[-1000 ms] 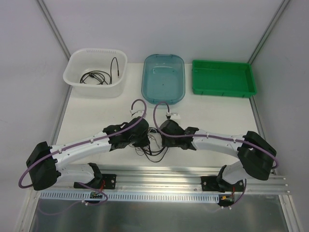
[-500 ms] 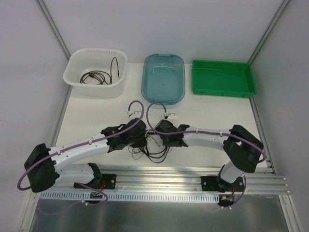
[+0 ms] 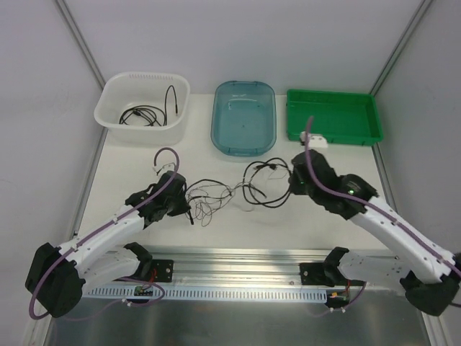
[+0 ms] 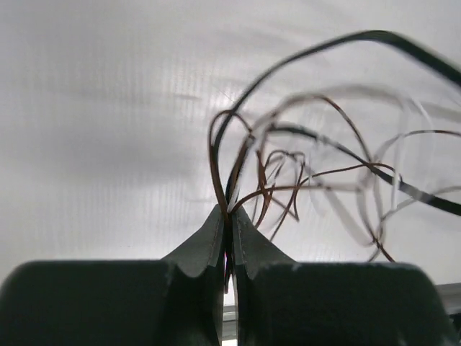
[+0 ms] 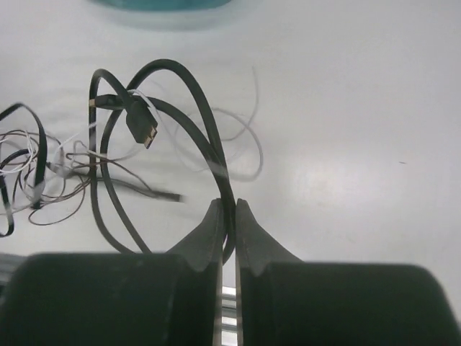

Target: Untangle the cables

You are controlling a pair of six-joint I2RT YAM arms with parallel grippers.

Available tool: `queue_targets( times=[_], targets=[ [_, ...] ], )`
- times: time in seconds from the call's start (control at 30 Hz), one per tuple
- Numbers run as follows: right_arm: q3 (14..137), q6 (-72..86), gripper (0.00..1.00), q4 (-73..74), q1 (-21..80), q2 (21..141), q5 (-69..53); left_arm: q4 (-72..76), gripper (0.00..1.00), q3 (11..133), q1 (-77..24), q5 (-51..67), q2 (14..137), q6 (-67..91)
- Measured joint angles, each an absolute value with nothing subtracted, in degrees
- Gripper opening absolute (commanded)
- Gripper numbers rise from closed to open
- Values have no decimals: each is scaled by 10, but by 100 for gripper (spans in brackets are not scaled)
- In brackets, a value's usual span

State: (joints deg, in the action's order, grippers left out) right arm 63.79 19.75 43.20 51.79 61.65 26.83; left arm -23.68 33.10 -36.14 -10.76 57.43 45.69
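Left tool (image 4: 229, 218): fingers pressed together, pinching a few thin brown wires (image 4: 277, 180) plus one black strand right at the tips. The strands fan up and to the right from the pinch; the far loops are blurred.

Right tool (image 5: 227, 210): also pressed together, pinching a thick black cable (image 5: 205, 122) at the tips. That cable curls away in two or three loops ahead and to the left of the tool. Its small plug (image 5: 142, 124) hangs inside the loops, apart from the fingers. A pale strand (image 5: 248, 151) curves just behind the black loops, too blurred to trace.

Top view: the cables (image 3: 229, 191) form one loose tangle, strung between the two tools. The thin brown stuff is bunched at the left tool end, the black loops at the right tool end. The pinched parts of the tangle are lifted off the bench; whether the rest is touching it, can't tell.

The tangle lies in front of the blue tub (image 3: 216, 124), well apart from it. White basket (image 3: 148, 74) at far left holds a separate black lead (image 3: 142, 114). Green tray (image 3: 331, 92) is at far right, just beyond the right arm's wrist.
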Motion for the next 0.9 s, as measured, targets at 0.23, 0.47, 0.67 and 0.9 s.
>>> queue_targets(
  times=[0.23,0.47,0.67,0.9],
  targets=[
    [659,141,1,518,395,457,265,-270,0,317,-310,-114,531,440],
    [674,99,1,534,387,448,159,-291,26,310,-307,-95,536,435],
    [643,72,1,498,387,465,40,-297,99,325,-307,-10,500,403],
    [571,48,1,441,398,475,-53,-268,99,404,-314,142,441,370]
  ],
)
